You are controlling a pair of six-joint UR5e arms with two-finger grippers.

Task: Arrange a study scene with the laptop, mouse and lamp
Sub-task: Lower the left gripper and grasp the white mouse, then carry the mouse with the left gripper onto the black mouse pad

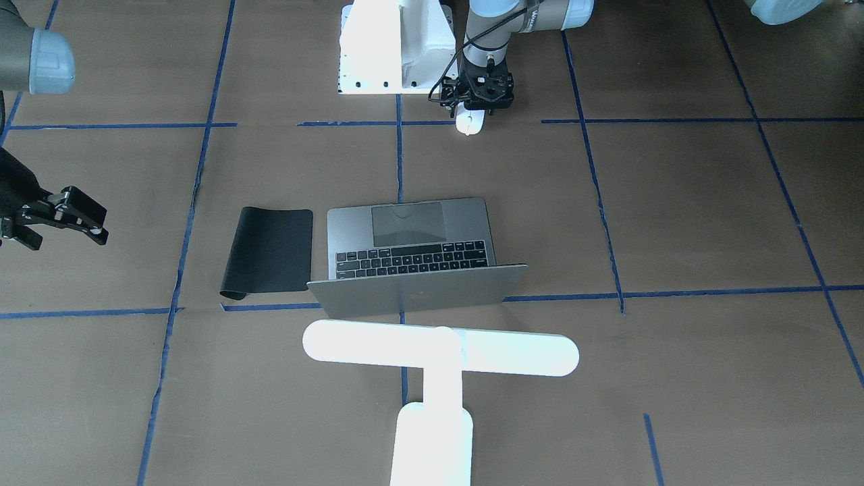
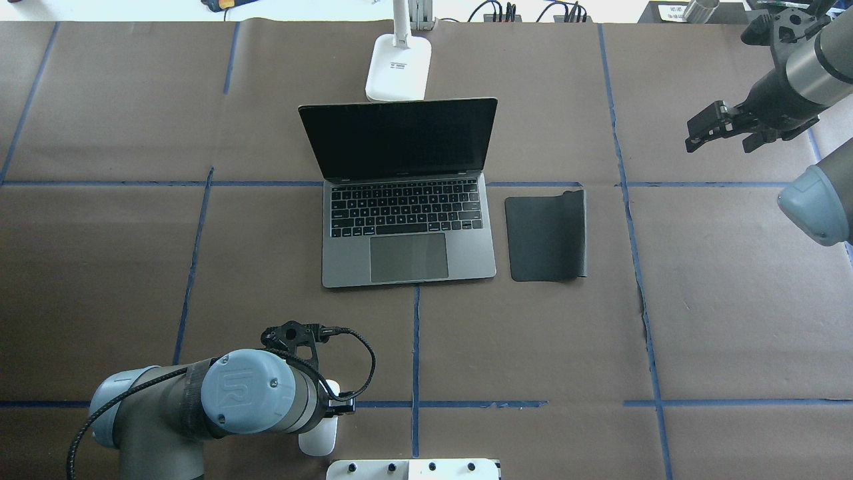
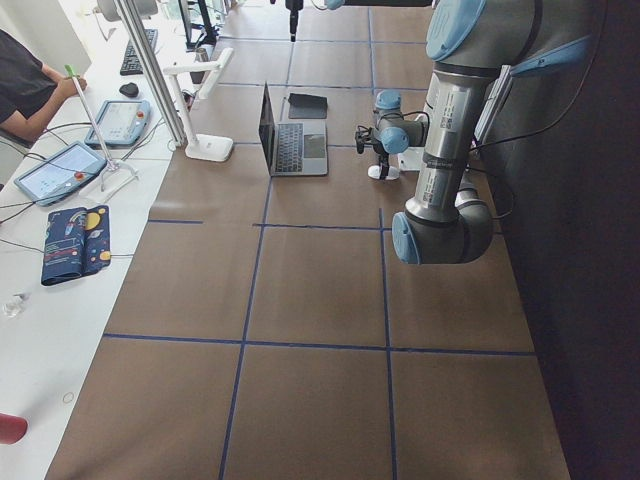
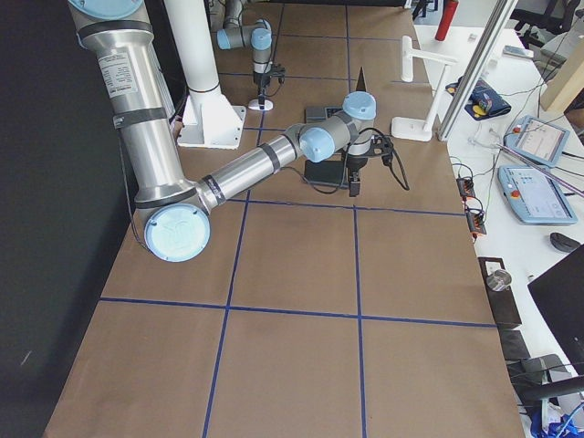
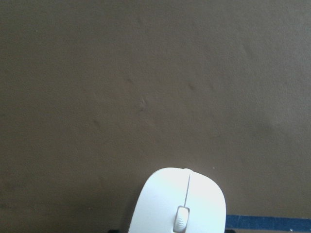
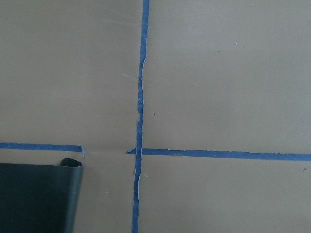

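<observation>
Finds the left gripper (image 1: 480, 94) open, but cannot tell whether it is closing: poised right over the mouse (image 1: 469, 123). Places the mouse by the white pedestal (image 1: 378, 47), well apart from the open laptop (image 2: 408, 220) and the black mat (image 2: 546, 230) just beside it. Risks pinching the low, smooth shell off-centre and squirting it out, or dragging it across the blue tape (image 5: 272, 222); risks, too, clipping the laptop on the way over. Finds the right gripper (image 2: 708, 130) released and empty, hovering off the mat's far corner. Shows, from the left wrist, only the mouse's front half and bare paper; gives, from the front-facing camera, the whole lamp (image 1: 439, 347) behind the screen, cut to base and stem overhead.
</observation>
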